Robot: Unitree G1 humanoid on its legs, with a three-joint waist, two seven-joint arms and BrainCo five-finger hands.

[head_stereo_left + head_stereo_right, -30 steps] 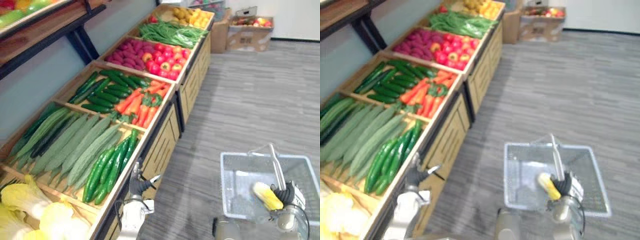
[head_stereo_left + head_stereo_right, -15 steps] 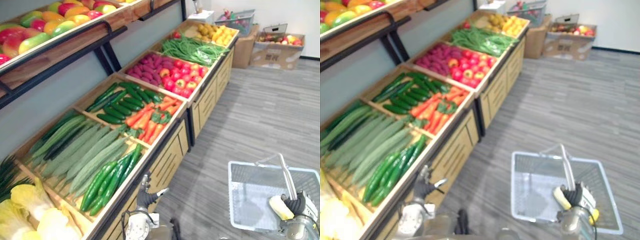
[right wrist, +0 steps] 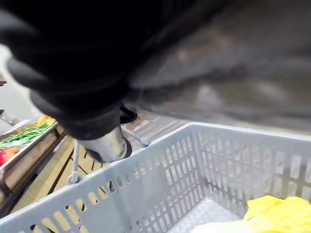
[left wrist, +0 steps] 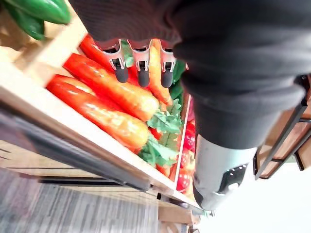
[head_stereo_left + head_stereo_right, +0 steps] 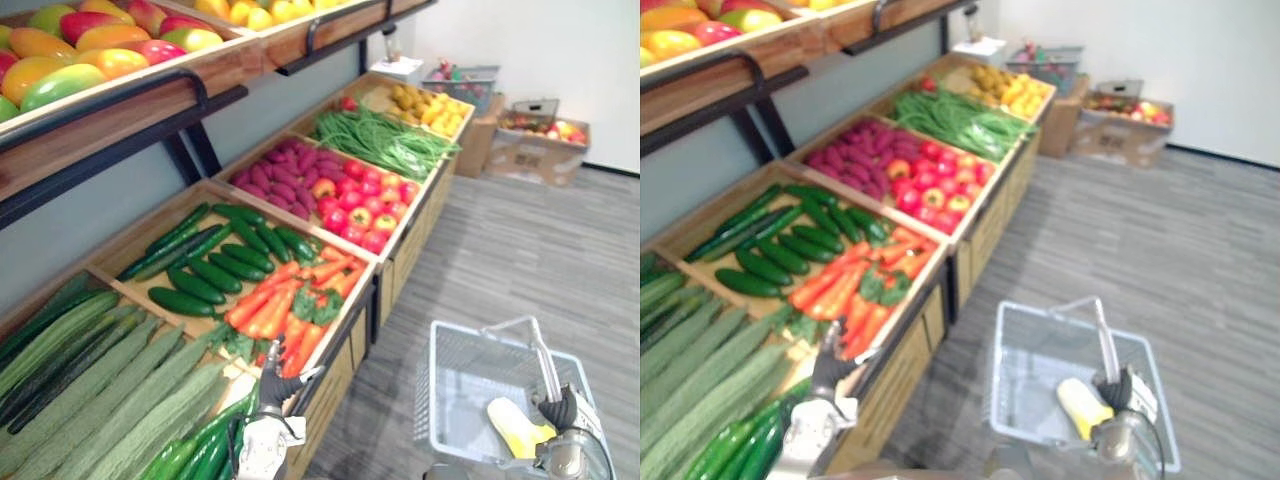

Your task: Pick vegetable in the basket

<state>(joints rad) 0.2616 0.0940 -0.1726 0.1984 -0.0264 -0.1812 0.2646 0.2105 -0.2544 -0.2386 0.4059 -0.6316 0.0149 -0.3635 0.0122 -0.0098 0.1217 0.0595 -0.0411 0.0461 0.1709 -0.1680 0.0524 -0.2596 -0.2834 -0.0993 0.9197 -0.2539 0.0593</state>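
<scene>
One vegetable in basket, right hand gripping; left hand over carrots.

A pale yellow vegetable is lying flat inside the grey perforated basket at near right, handle raised.

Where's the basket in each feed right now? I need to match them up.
Left eye view: basket at lower right, beside the stand, its handle in the right hand.
Right eye view: lower right of centre.
Right wrist view: its grey slotted wall runs across the lower half.
Left wrist view: aimed at the carrots instead.
Shared landmark: the stand's wooden front edge.
</scene>
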